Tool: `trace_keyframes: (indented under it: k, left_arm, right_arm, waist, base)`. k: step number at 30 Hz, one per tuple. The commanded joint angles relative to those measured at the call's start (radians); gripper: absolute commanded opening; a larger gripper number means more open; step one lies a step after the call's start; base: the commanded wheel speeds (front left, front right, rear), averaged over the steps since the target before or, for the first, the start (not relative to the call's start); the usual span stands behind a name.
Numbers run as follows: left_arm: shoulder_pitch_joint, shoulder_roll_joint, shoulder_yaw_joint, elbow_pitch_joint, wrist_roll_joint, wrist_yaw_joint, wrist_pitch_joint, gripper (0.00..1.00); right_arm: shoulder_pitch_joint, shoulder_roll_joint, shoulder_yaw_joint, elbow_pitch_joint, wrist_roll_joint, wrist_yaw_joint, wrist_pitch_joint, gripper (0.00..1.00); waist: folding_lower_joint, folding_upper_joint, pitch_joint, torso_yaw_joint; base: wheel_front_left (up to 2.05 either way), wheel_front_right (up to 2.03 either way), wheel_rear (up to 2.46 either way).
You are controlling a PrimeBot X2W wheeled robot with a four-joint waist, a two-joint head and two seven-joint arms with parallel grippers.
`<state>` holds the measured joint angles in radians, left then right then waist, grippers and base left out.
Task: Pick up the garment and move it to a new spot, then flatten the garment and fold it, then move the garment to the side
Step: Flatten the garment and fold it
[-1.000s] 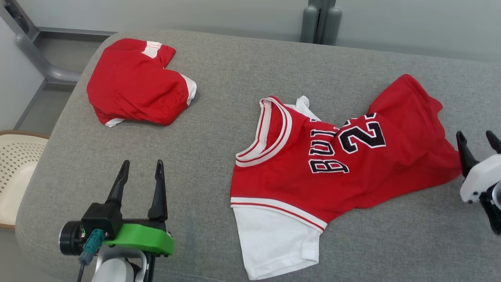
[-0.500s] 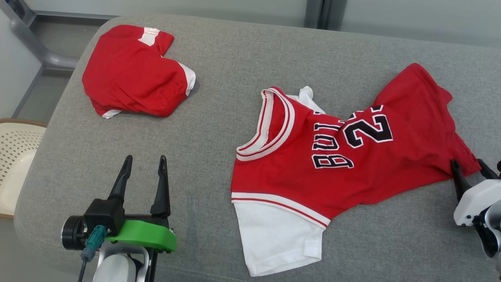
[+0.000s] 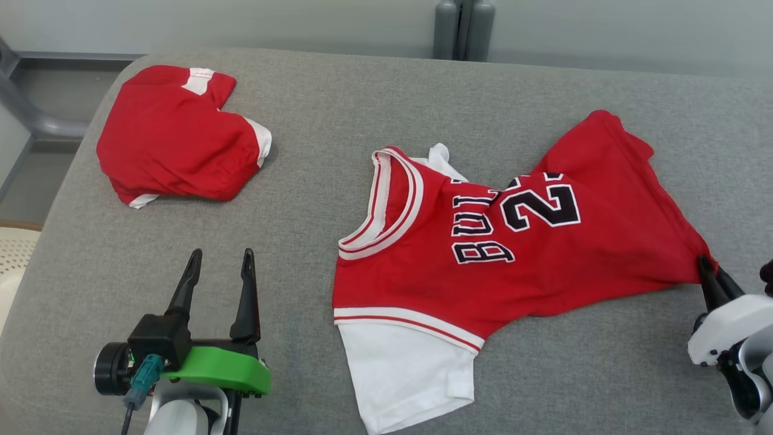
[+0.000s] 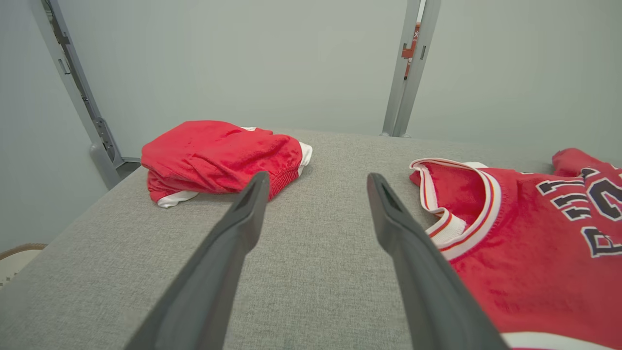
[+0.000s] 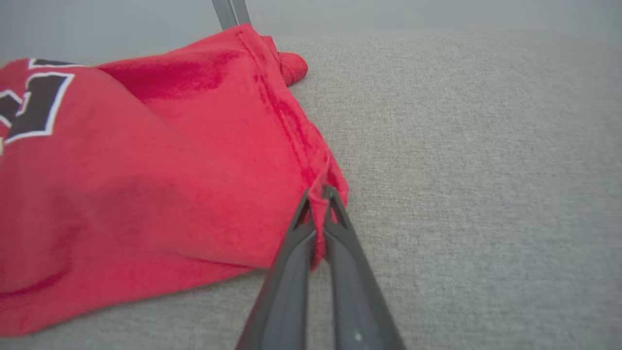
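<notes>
The garment (image 3: 483,254) is a red jersey with black lettering, a number and white sleeves, lying crumpled on the grey cushion; it also shows as the garment (image 4: 534,243) and the garment (image 5: 146,184) in the wrist views. My right gripper (image 3: 705,266) is shut on the garment's right hem corner, the fabric pinched between its fingertips (image 5: 319,194). My left gripper (image 3: 220,257) stands open at the lower left, well clear of the jersey's collar, its fingers (image 4: 252,199) apart over bare cushion.
A second red garment (image 3: 175,142) (image 4: 218,158) lies bunched at the cushion's far left corner, also seen ahead of the left fingers. A woven basket (image 3: 12,254) sits off the left edge. A grey post (image 3: 462,30) stands behind the cushion (image 3: 338,103).
My right gripper came in to the jersey's right hem corner and shut on it. The head camera shifted, so the whole scene slid. The left gripper stayed open.
</notes>
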<state>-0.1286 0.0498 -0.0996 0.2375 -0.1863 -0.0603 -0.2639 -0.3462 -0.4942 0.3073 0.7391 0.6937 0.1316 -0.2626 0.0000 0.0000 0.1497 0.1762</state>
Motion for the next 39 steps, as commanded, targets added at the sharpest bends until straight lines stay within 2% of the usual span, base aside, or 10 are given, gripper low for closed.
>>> trace_keyframes:
  k: [1,5,9,13,14,15,25,37,38,39]
  left_arm:
    - [0.011,0.001,0.003,0.002,-0.008,0.003,-0.001,1.00]
    - [0.018,0.001,0.004,-0.001,-0.005,0.002,-0.001,1.00]
    - [0.021,0.002,0.011,0.000,0.002,-0.001,-0.001,1.00]
    - [0.027,0.002,0.023,0.002,0.009,-0.007,-0.001,1.00]
    - [0.029,0.002,0.024,0.002,0.012,-0.009,-0.001,1.00]
    - [0.029,0.002,0.025,0.002,0.014,-0.010,-0.001,1.00]
    - [0.020,0.002,0.021,0.004,0.021,-0.016,-0.001,1.00]
    - [0.009,0.002,0.023,0.006,0.027,-0.020,-0.001,1.00]
    - [0.009,0.002,0.023,0.005,0.027,-0.021,-0.001,1.00]
    - [0.008,0.002,0.023,0.005,0.027,-0.020,-0.001,1.00]
  right_arm:
    - [0.044,-0.003,-0.014,-0.024,0.007,-0.002,-0.002,0.00]
    - [0.164,0.013,-0.070,-0.134,0.033,-0.002,0.010,0.00]
    - [0.294,0.031,-0.142,-0.254,0.073,-0.002,0.070,0.00]
    - [0.395,0.069,-0.220,-0.354,0.059,-0.002,0.135,0.02]
    - [0.415,0.074,-0.237,-0.374,0.034,-0.002,0.148,0.49]
    - [0.426,0.084,-0.252,-0.390,0.019,-0.002,0.157,1.00]
    - [0.436,0.148,-0.366,-0.531,-0.139,-0.001,0.265,1.00]
    - [0.427,0.149,-0.369,-0.448,-0.180,-0.001,0.349,1.00]
    - [0.424,0.149,-0.367,-0.441,-0.181,-0.001,0.352,0.99]
    - [0.418,0.152,-0.363,-0.434,-0.177,-0.001,0.353,0.81]
  waist:
    - [0.0000,0.0000,-0.021,-0.028]
    - [0.0000,0.0000,-0.029,-0.049]
    - [0.0000,0.0000,-0.032,-0.062]
    - [0.0000,0.0000,-0.035,-0.074]
    - [0.0000,0.0000,-0.036,-0.076]
    - [0.0000,0.0000,-0.036,-0.077]
    - [0.0000,0.0000,-0.039,-0.069]
    - [0.0000,0.0000,-0.029,-0.049]
    - [0.0000,0.0000,-0.027,-0.048]
    - [0.0000,0.0000,-0.025,-0.048]
  base:
    - [0.00,0.00,0.00]
    - [0.00,0.00,0.00]
    - [0.00,0.00,0.00]
    - [0.00,0.00,0.00]
    - [0.00,0.00,0.00]
    - [0.00,0.00,0.00]
    - [0.00,0.00,0.00]
    - [0.00,0.00,0.00]
    - [0.00,0.00,0.00]
    - [0.00,0.00,0.00]
